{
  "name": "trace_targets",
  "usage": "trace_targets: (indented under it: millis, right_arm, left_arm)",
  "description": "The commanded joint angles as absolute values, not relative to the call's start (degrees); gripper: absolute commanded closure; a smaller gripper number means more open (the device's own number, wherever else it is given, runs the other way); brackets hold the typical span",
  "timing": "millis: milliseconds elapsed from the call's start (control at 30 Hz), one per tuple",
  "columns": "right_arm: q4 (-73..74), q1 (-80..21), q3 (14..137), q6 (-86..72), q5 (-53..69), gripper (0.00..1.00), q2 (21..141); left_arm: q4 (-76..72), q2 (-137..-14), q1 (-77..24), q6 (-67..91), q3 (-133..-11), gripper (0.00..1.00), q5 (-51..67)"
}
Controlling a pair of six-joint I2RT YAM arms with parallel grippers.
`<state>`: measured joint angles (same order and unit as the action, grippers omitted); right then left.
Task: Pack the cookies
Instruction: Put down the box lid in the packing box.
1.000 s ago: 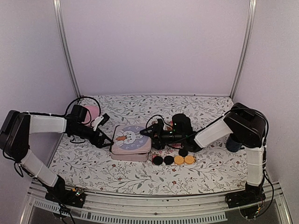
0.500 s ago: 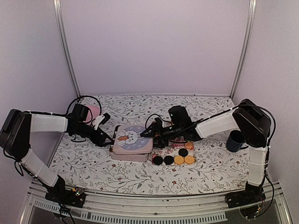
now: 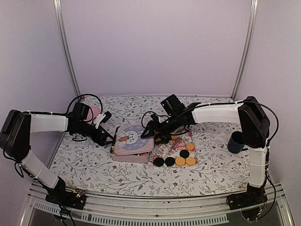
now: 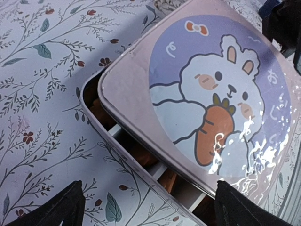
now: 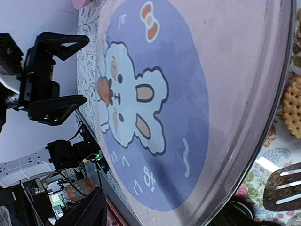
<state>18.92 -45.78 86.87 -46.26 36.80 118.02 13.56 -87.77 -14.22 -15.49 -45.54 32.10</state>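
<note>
The left tool (image 3: 109,138) sits at the left edge of the pink square tin lid with the white rabbit and carrot print (image 3: 133,139), a little left of centre in the overhead view. It is spread wide: in its own wrist view the two black fingers (image 4: 61,209) stand at the bottom corners of the frame with the lid's corner ahead of them, and nothing is held between them. They look clear of the lid.

The right tool (image 3: 148,133) comes in from the right of the frame and meets the lid's opposite edge. Its jaws are also well apart, and in the right wrist view the lid's rim runs down between them. Whether a finger touches the rim, I cannot tell.

The lid lies skewed and tilted on the pale tin base (image 3: 130,157), not seated. Through the gap at its near corner, brown biscuits (image 4: 141,157) show inside the base.

The small round cookies (image 3: 180,161), golden-orange and black, lie on a flowered cloth (image 3: 164,151) just right of the tin: four in a row along its lower edge, two more above them. One golden cookie (image 5: 292,106) shows right beside the lid's rim in the right wrist view.

A dark blue cup (image 3: 234,142) stands well apart at the right of the leaf-patterned surface (image 3: 94,165).
</note>
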Motion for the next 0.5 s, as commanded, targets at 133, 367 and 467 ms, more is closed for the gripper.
trace_targets:
  millis: [133, 367, 467]
  right_arm:
    - [27.75, -45.88, 90.32, -41.66, 33.85, 0.31, 121.38]
    - [28.90, -46.69, 91.67, -41.83, 32.72, 0.31, 121.51]
    - [29.24, -47.07, 92.95, -42.00, 32.64, 0.31, 121.88]
  left_arm:
    - [12.68, -87.37, -14.66, -15.99, -45.77, 0.03, 34.84]
    - [11.67, -86.05, -13.77, -15.31, -45.20, 0.02, 37.95]
    - [11.53, -86.59, -13.78, -15.20, -44.87, 0.02, 37.17]
